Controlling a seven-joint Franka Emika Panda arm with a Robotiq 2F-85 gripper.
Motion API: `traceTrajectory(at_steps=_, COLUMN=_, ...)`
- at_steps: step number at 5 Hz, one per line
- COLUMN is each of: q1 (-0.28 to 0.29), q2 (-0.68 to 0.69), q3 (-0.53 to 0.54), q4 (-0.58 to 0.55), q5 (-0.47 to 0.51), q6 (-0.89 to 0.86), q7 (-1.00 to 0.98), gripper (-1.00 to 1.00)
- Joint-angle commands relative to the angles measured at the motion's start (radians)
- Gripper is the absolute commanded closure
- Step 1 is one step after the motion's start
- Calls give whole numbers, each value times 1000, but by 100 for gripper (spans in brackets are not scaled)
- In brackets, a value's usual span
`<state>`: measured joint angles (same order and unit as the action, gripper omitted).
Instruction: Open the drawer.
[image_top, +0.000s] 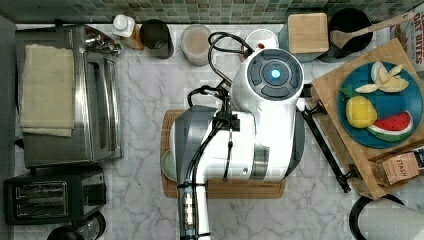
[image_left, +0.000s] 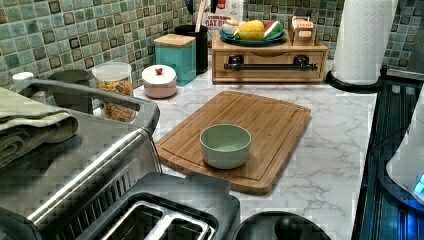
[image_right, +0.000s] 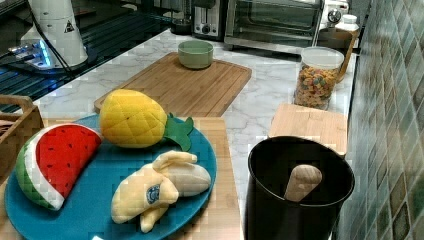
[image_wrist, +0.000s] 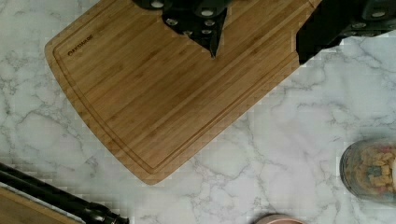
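Note:
The drawer (image_left: 270, 58) sits shut in a small light-wood box at the back of the marble counter, under a blue plate of toy fruit (image_left: 252, 35). A long black bar handle (image_left: 270, 66) runs across its front. In the top view the handle (image_top: 326, 148) lies just right of my white arm (image_top: 260, 115). My gripper (image_wrist: 259, 56) hangs open above the corner of a bamboo cutting board (image_wrist: 163, 98), holding nothing. The handle (image_wrist: 56, 201) is a good way off from the fingers (image_wrist: 205, 28).
A green bowl (image_left: 225, 145) stands on the cutting board (image_left: 260, 125). A cereal jar (image_wrist: 371, 170), a pink lidded pot (image_left: 159, 80), a teal canister (image_left: 176, 57) and a black utensil holder (image_right: 295, 190) line the tiled wall. A paper towel roll (image_left: 362, 40) stands beside the drawer box. The toaster oven (image_top: 65, 95) is at the top view's left.

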<state>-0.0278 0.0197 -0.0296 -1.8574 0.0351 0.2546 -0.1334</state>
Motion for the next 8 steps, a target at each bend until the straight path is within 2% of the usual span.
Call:
traceTrajectory(at_steps=1, q1=-1, q2=-1, q3=-1, q4=-11, q5=5, q6=0, q7=0, gripper=-100)
traceTrajectory(at_steps=2, q1=-1, q2=-1, q3=-1, q4=-11, q5=5, q6=0, q7=0, gripper=-100)
traceTrajectory(at_steps=3, q1=-14, q2=-20, q3=-5, q4=-49, q5=-6, q6=-14, q7=-229, gripper=-100)
traceTrajectory(at_steps=4, q1=-34, q2=-43, q3=-23, q4=-104, q5=-15, q6=32, q7=-529, gripper=-100)
traceTrajectory(at_steps=6, q1=-59, q2=-109, q3=-67, q4=-244, q5=-44, q6=167, q7=-945, gripper=-100)
traceTrajectory(at_steps=7, q1=0, q2=-112, q3=-164, q4=-272, q5=-77, q6=191, q7=-1066, gripper=-100)
traceTrajectory(at_steps=8, q1=-65, q2=-105, q3=-138, q4=-307, q5=-104, q6=244, q7=-1160, gripper=-100)
